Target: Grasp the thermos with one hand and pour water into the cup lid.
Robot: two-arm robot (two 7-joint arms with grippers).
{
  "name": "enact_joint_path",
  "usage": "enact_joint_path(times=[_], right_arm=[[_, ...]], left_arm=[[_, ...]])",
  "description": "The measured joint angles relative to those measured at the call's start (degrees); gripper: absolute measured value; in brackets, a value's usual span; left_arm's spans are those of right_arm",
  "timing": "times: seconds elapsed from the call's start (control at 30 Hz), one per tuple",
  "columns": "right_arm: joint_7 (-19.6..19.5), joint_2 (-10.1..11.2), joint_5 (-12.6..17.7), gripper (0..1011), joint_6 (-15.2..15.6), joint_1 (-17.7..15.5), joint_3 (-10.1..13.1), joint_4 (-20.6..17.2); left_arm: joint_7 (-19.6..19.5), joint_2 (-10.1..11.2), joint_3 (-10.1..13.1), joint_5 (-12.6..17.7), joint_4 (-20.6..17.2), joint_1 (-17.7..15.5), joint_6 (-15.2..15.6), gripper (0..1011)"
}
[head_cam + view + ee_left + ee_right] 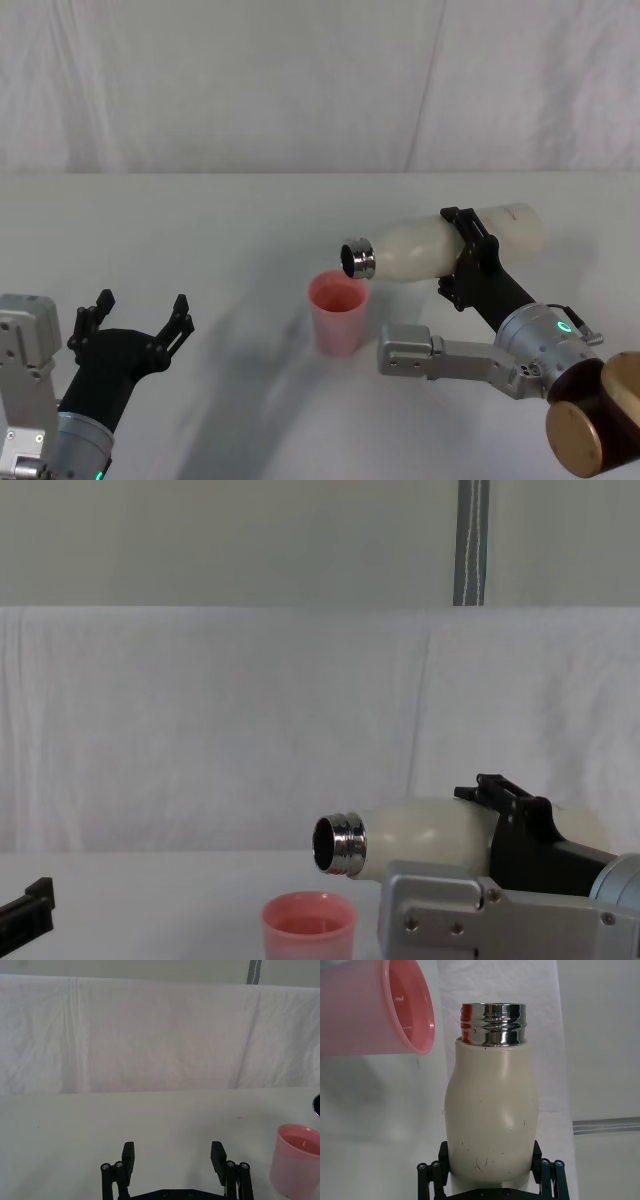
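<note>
The cream-white thermos (420, 248) lies nearly level in the air, held around its middle by my right gripper (472, 256). Its open steel neck (357, 259) points left and hangs just above the rim of the pink cup lid (337, 312), which stands upright on the table. From the chest, the thermos (420, 838) mouth is a little above and right of the cup lid (309, 927). The right wrist view has the thermos (491, 1110) between black fingers (432, 1175), with the cup lid (375, 1007) beside its neck. My left gripper (140, 315) rests open at the near left, away from both.
A white cloth covers the backdrop behind the table. In the left wrist view, the open left gripper (174, 1157) faces bare cloth, with the cup lid (296, 1167) off to one side. A grey pole (471, 542) stands behind the backdrop.
</note>
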Motion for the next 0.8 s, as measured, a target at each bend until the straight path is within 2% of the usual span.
enact_joint_path(times=[0.8], right_arm=[[-1.4,-0.2,-3.8,950,1.7,0.9,-1.2,0.7]], left_arm=[[0.0,0.0,0.0,0.0,0.0,0.0,0.0,1001]])
